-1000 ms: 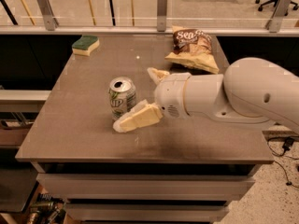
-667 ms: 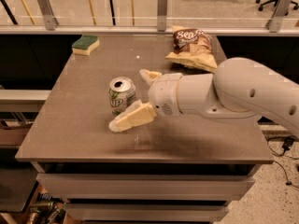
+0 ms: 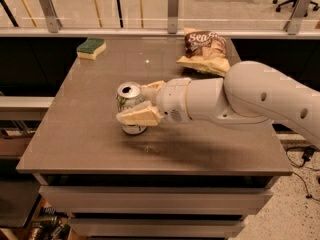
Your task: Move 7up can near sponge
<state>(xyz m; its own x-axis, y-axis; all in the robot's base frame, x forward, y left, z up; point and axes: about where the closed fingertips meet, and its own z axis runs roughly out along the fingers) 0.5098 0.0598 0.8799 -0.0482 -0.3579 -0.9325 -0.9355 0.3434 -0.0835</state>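
Observation:
The 7up can [image 3: 128,95] stands upright on the brown table [image 3: 90,144], left of the middle, its pull-tab top showing. My gripper [image 3: 134,103] reaches in from the right on the white arm [image 3: 250,96] and is around the can: one pale finger [image 3: 138,116] lies across its front and the other finger [image 3: 152,87] touches its far right side. The can's base rests on the table. The sponge [image 3: 91,47], dark green on pale yellow, lies at the far left corner, well away from the can.
A crinkled brown-and-yellow chip bag [image 3: 204,51] lies at the far right of the table, just behind my arm. A glass-and-metal railing [image 3: 172,11] runs behind the table. The table's front edge is close below the can.
My gripper has moved left onto the can and its fingers have drawn in around it. The can, sponge and chip bag have stayed in place.

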